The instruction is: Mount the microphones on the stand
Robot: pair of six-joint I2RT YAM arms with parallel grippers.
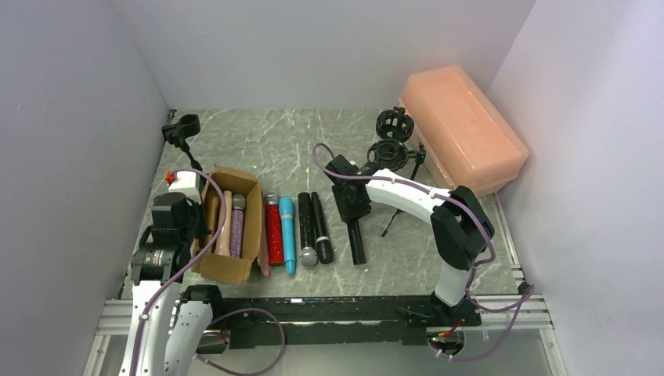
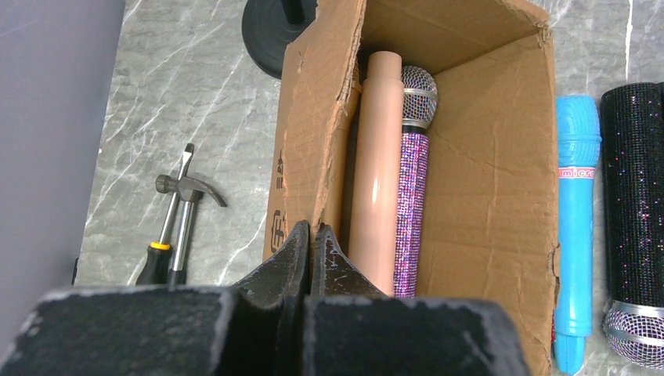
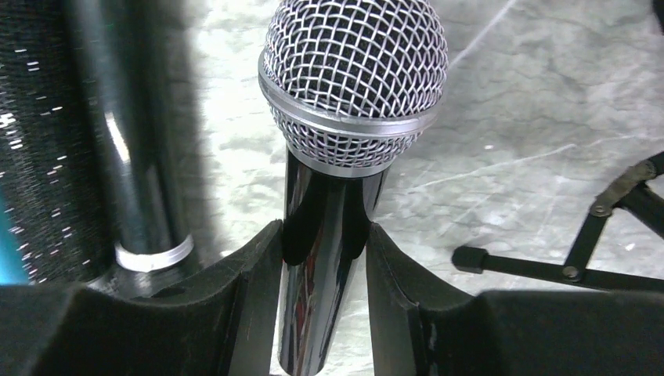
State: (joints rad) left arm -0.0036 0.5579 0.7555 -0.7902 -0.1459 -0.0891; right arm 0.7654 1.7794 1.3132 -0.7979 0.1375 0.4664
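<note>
Three microphones lie side by side in the open cardboard box (image 2: 485,157) at the left of the tabletop (image 1: 258,145): a golden-brown microphone, a peach microphone (image 2: 376,157) and a purple glitter microphone (image 2: 411,196), its mesh head toward the far end. Just right of the box, a red glitter microphone (image 1: 273,231), a blue microphone (image 1: 288,233) and two black microphones (image 1: 313,227) lie in a row. A closed orange case (image 1: 462,129) sits at the far right.

The left tool (image 2: 307,231) hangs over the box's near-left wall, its fingers closed on the thin cardboard. The right tool (image 3: 322,231) pinches a glossy black microphone (image 3: 352,78) by its body just below the silver mesh head, right of the row. The shock-mount stands (image 1: 389,149) rise just beyond that tool, and one tripod leg (image 3: 548,266) lies near the held microphone.
</note>
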